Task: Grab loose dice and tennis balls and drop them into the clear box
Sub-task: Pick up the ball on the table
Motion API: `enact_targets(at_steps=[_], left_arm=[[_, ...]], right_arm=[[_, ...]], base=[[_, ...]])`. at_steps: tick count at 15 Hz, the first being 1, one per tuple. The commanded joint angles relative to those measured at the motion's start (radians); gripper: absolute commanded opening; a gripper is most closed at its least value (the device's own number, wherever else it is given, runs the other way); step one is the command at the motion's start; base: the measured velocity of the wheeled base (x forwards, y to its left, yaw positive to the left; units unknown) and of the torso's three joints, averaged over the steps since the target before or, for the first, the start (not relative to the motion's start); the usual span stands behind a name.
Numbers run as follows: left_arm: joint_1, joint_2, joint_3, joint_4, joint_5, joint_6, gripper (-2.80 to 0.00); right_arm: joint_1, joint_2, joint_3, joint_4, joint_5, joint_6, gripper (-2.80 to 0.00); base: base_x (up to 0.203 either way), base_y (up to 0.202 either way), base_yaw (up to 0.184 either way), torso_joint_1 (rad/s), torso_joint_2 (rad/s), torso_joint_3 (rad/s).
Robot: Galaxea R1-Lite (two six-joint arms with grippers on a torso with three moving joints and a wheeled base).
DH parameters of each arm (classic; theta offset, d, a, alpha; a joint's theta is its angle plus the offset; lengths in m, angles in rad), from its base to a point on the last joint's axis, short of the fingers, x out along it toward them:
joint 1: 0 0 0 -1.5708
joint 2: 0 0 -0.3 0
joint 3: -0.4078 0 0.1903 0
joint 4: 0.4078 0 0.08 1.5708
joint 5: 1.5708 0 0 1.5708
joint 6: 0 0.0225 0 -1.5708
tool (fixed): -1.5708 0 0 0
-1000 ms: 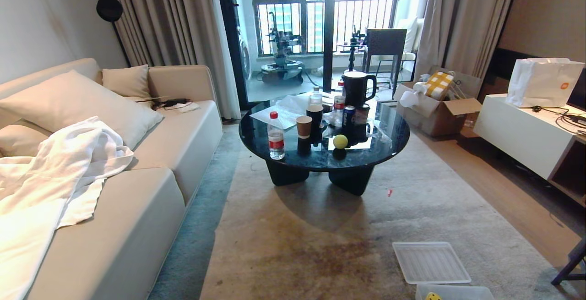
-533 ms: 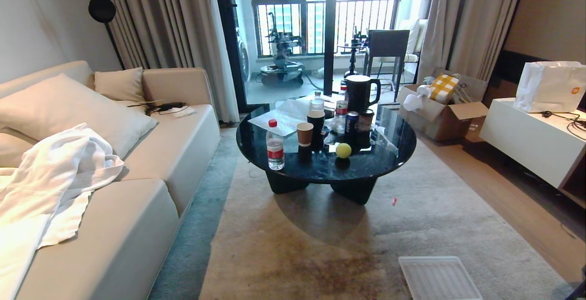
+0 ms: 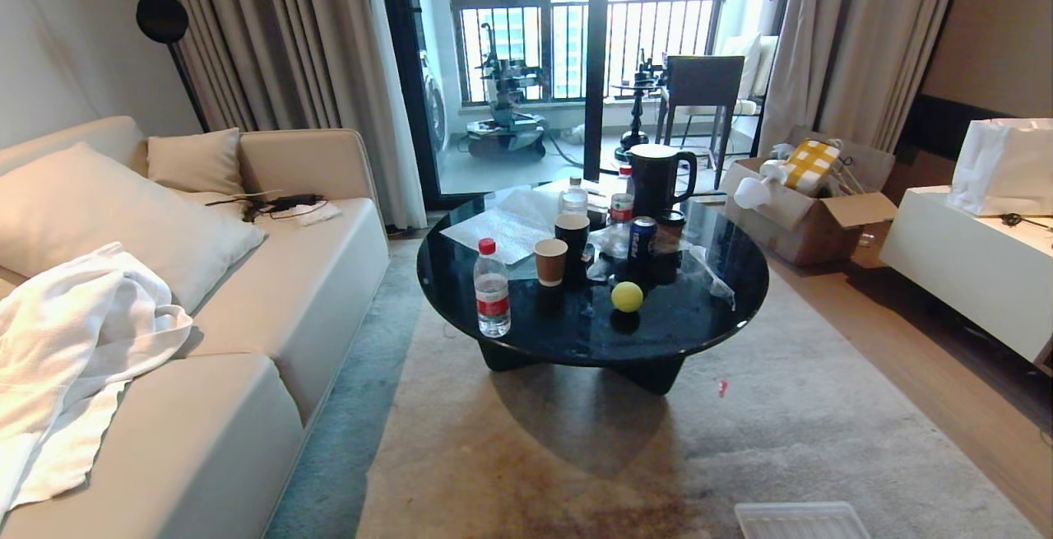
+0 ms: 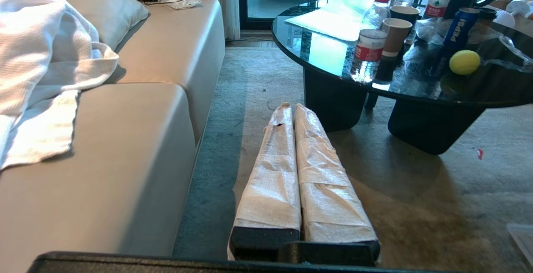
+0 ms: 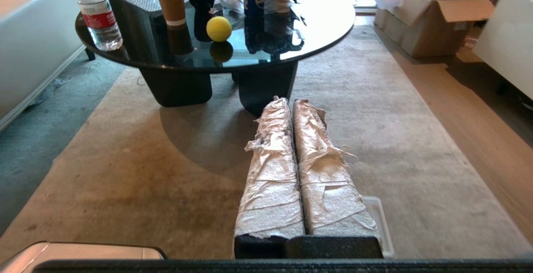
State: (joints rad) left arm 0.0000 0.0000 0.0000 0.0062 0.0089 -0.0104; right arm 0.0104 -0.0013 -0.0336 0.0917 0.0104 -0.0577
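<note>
One tennis ball (image 3: 627, 296) lies on the round black glass table (image 3: 699, 333), near its front edge; it also shows in the left wrist view (image 4: 464, 62) and the right wrist view (image 5: 219, 28). The dice and the clear box are out of view. Neither arm appears in the head view. My left gripper (image 4: 289, 108) is shut and empty, held high over the carpet beside the sofa. My right gripper (image 5: 291, 102) is also shut and empty, high over the carpet in front of the table's legs. Both sets of fingers are wrapped in white paper.
A flat ribbed translucent lid (image 3: 802, 520) lies on the carpet at the bottom right. On the table stand a water bottle (image 3: 492, 288), paper cup (image 3: 549, 261), cans and black kettle (image 3: 656, 177). Sofa (image 3: 271, 292) on the left, cardboard box (image 3: 802, 210) and white cabinet (image 3: 962, 263) on the right. A small red scrap (image 3: 722, 388) lies on the carpet.
The whole view has advanced toward the table, so the camera moved. The lid now shows at the bottom edge and the clear box has left the picture. Both grippers stay shut.
</note>
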Motion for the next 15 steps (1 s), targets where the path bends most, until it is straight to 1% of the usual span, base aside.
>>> enact_targets(at_steps=[1,15], left_arm=[[0.000,-0.002,0.000,0.000,0.000,0.000,-2.80],[0.000,-0.002,0.000,0.000,0.000,0.000,-2.80]], right_arm=[[0.000,0.001,0.000,0.000,0.000,-0.001,-2.80],[0.000,0.001,0.000,0.000,0.000,-0.001,-2.80]], base=[[0.181,0.000,-0.002,-0.002,0.00,0.002],[0.184,0.000,-0.002,0.003,0.00,0.002]])
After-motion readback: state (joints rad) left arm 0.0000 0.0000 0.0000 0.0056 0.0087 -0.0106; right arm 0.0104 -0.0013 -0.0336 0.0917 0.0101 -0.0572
